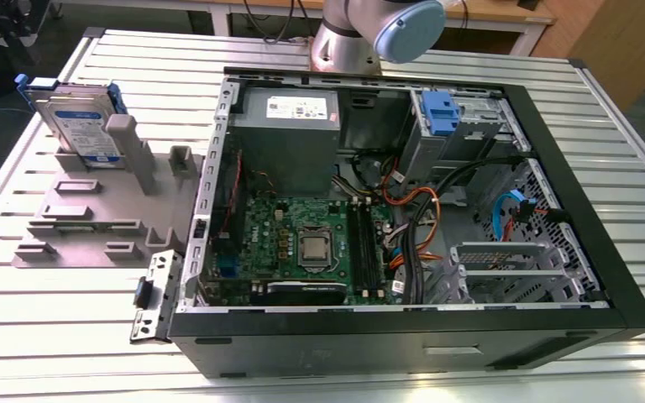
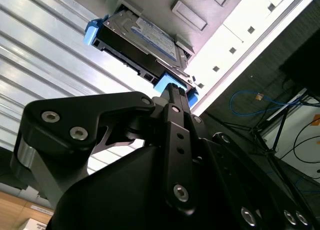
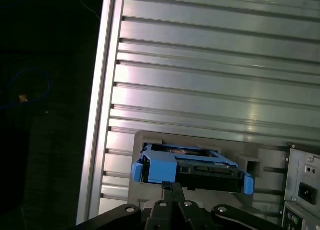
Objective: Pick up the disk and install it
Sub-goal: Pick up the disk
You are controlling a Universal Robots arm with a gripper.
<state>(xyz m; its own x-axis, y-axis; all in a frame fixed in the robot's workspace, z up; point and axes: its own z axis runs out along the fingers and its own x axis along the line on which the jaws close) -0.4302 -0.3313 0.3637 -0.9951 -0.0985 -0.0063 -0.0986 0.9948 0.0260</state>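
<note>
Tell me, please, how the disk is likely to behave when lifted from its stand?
The disk looks like a rigid metal slab, so it is probably stiff and heavy for its size. It stands on edge in the grey stand, so a sideways push might tip it.

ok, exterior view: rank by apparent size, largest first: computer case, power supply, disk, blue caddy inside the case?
1. computer case
2. power supply
3. disk, standing upright in the grey holder
4. blue caddy; it sits partly sunk in its bay, so this ranks its visible part alone.
</note>
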